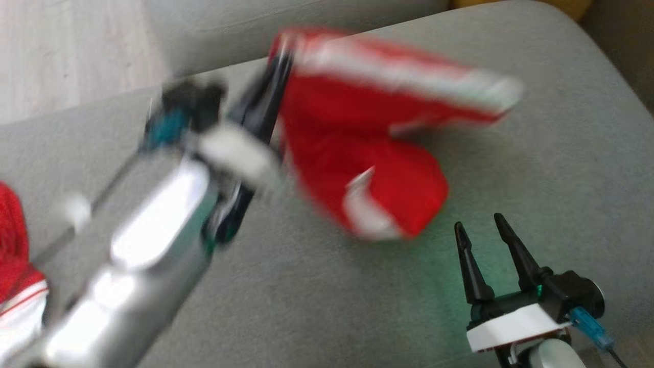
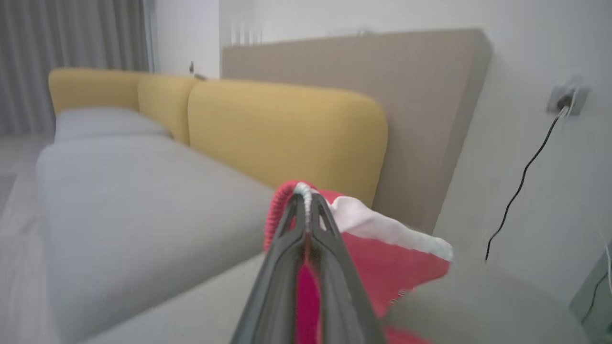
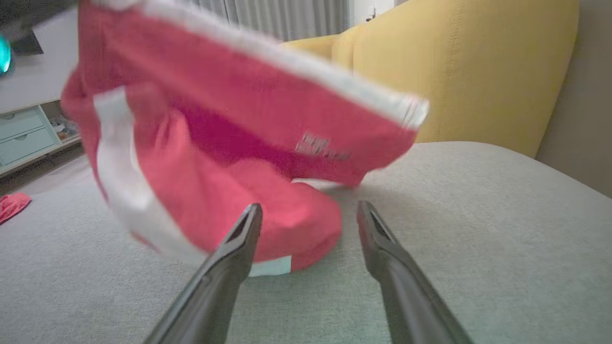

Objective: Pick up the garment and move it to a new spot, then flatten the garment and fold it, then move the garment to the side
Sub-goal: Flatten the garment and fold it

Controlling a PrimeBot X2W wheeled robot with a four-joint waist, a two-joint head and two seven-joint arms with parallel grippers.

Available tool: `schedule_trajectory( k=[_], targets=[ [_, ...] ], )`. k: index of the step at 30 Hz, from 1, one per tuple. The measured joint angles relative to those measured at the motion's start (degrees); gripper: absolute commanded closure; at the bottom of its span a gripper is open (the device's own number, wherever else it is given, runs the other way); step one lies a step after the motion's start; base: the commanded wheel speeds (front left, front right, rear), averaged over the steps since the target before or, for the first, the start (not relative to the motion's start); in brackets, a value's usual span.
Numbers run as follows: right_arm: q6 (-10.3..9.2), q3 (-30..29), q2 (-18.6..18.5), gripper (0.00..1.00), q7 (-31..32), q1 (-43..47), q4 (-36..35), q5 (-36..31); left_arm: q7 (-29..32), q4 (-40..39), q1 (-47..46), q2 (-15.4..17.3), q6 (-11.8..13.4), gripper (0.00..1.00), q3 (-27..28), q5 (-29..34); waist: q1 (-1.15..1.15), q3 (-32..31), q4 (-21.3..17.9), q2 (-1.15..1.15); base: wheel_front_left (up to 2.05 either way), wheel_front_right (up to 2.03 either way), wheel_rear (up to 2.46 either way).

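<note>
The left end effector (image 2: pixel 306 205) is pinching the red-and-white garment (image 1: pixel 357 133) by its trimmed edge, holding it up over the grey sofa seat (image 1: pixel 536 153) with its lower folds sagging onto it, while the right end effector (image 1: pixel 477 222) is hovering nearby, fingers spread wide, empty.

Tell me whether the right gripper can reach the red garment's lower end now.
Probably yes: the right gripper is open, just short of the drooping end of the garment, with only bare cushion between.
</note>
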Motion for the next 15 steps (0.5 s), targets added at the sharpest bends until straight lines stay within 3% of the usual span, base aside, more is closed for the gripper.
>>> schedule_trajectory(
  k=[6,15],
  targets=[
    [0.00,-1.92,0.00,0.00,0.00,-0.65,0.07,0.76,0.03,-2.38,14.31,5.73,1.76,1.00,-1.22,-1.97,0.01,2.32,2.83,0.00,0.00,0.00,0.00],
    [0.00,-6.36,-0.22,0.00,0.01,-10.15,6.34,3.05,-2.40,-4.47,15.51,8.33,2.93,1.00,-0.49,-1.31,0.01,5.65,7.27,0.00,0.00,0.00,0.00]
  ],
)
